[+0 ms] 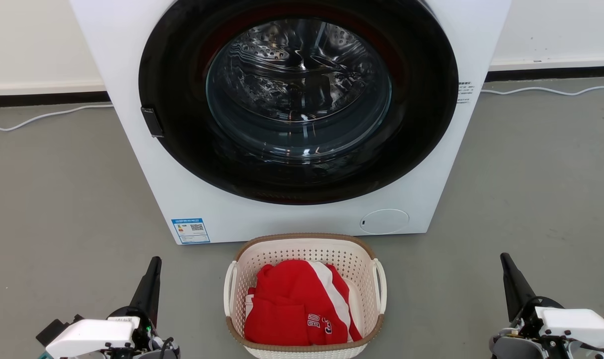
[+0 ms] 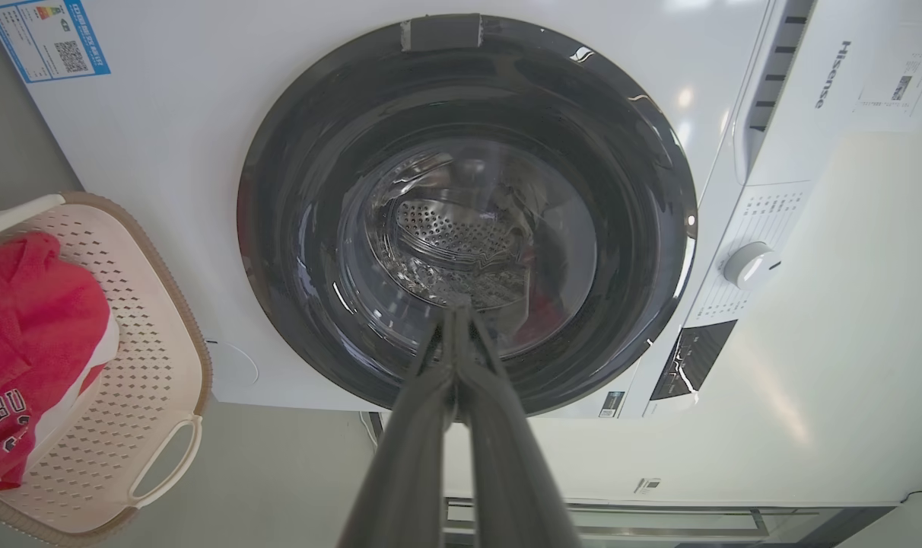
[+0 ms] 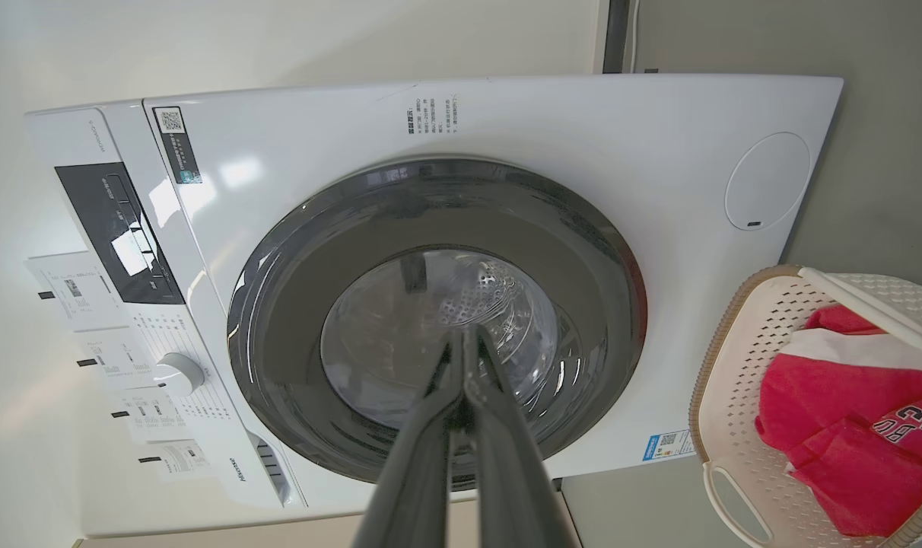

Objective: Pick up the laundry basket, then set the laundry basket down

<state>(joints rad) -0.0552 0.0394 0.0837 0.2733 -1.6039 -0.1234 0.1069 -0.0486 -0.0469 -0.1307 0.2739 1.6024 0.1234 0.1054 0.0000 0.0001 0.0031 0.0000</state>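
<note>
Flanking one laundry basket (image 1: 292, 252), two jaws

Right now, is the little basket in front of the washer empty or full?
Not empty: the laundry basket holds a crumpled red and white garment that covers most of its bottom.

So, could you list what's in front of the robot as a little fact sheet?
Washing machine: white, round door shut
Laundry basket: on the grey floor, just in front of the machine
Contents: red and white garment
Left end effector: shut, empty, left of the basket, apart
Right end effector: shut, empty, right of it, apart
</note>
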